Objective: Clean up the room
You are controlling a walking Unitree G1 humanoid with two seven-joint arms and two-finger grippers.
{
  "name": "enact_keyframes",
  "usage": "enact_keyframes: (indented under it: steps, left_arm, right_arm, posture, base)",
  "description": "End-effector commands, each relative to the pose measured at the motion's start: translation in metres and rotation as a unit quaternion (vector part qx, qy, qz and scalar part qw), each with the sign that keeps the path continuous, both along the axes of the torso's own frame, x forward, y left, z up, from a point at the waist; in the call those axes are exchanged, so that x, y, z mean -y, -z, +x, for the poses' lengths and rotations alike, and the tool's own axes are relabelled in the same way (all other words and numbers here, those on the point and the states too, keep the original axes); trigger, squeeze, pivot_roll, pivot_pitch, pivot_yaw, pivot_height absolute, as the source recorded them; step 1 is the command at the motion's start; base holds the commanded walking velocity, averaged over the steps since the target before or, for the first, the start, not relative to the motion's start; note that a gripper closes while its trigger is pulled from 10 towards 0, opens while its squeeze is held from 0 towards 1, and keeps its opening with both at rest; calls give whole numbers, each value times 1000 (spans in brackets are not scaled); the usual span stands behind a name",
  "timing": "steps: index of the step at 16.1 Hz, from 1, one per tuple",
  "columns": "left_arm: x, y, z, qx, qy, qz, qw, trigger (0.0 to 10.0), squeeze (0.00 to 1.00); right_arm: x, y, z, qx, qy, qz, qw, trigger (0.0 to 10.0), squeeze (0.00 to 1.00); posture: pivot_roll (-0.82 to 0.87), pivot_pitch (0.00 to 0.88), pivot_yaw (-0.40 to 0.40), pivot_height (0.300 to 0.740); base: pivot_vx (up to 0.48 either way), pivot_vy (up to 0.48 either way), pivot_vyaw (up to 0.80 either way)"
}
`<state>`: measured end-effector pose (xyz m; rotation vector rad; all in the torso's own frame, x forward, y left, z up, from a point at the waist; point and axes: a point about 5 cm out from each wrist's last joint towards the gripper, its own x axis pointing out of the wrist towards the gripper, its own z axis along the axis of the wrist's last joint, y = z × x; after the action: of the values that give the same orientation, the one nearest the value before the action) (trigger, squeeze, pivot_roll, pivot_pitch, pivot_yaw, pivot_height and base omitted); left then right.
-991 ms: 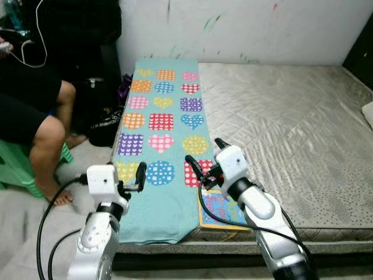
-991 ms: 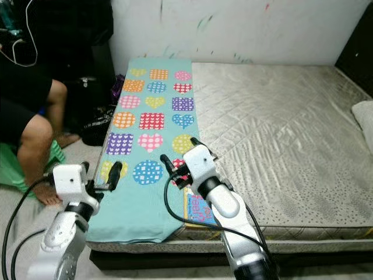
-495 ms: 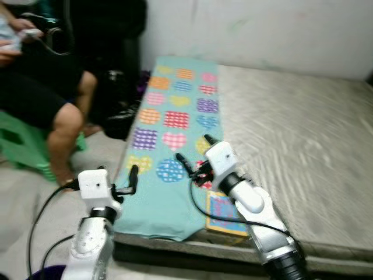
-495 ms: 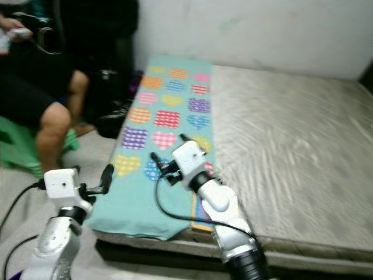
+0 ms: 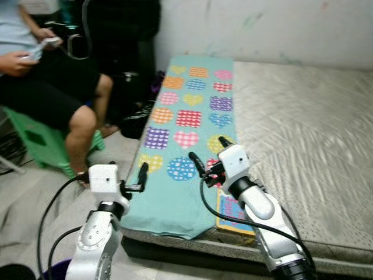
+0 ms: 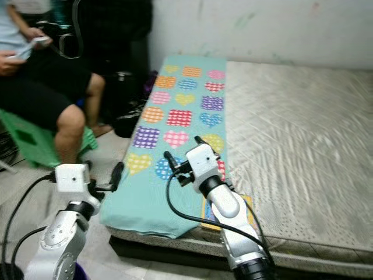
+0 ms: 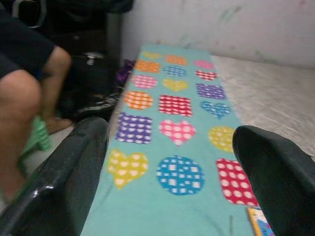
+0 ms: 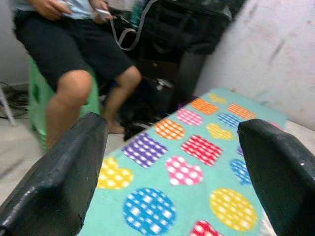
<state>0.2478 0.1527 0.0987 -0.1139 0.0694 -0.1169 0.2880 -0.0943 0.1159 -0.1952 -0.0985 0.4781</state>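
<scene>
Big grey mattress (image 5: 303, 128) with a teal patterned blanket (image 5: 186, 128) spread down its left edge, colourful book (image 5: 233, 209) poking out beside it. Person (image 5: 52, 87) sits on a green stool (image 5: 35, 140). Left tool (image 5: 140, 178) and right tool (image 5: 205, 158) both hover spread wide, grasping nothing.

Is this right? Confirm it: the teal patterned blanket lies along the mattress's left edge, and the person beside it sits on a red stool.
One error: the stool is green, not red, as the left eye view shows. The teal patterned blanket does lie along the mattress's left edge, with the person seated beside it.
</scene>
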Motion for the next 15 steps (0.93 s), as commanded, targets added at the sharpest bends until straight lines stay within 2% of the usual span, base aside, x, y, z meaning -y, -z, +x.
enact_keyframes:
  steps: [1,3,5,9,15]
  left_arm:
    - [-2,-1,0,-1,2,1,1000,10000,0]
    - [-2,-1,0,-2,0,-2,1000,10000,0]
    - [-3,-2,0,-3,2,-4,1000,10000,0]
    - [1,-4,-1,8,32,-5,999,10000,0]
    - [-1,-3,-1,3,25,0,1000,10000,0]
  right_arm:
    - [-2,-5,-1,11,-2,7,1000,10000,0]
    - [-3,-5,-1,13,-6,0,1000,10000,0]
    - [-3,-6,-1,13,-6,1,1000,10000,0]
    - [1,-6,-2,15,6,8,1000,10000,0]
    - [2,-6,-2,16,9,8,1000,10000,0]
  posture:
    - [-163,2,8,740]
    - [-160,5,5,740]
    - [-161,10,4,740]
    - [-168,6,17,740]
    - [-165,5,18,740]
  base:
    - [0,0,0]
    - [0,0,0]
    - [0,0,697]
    - [0,0,0]
    - [0,0,0]
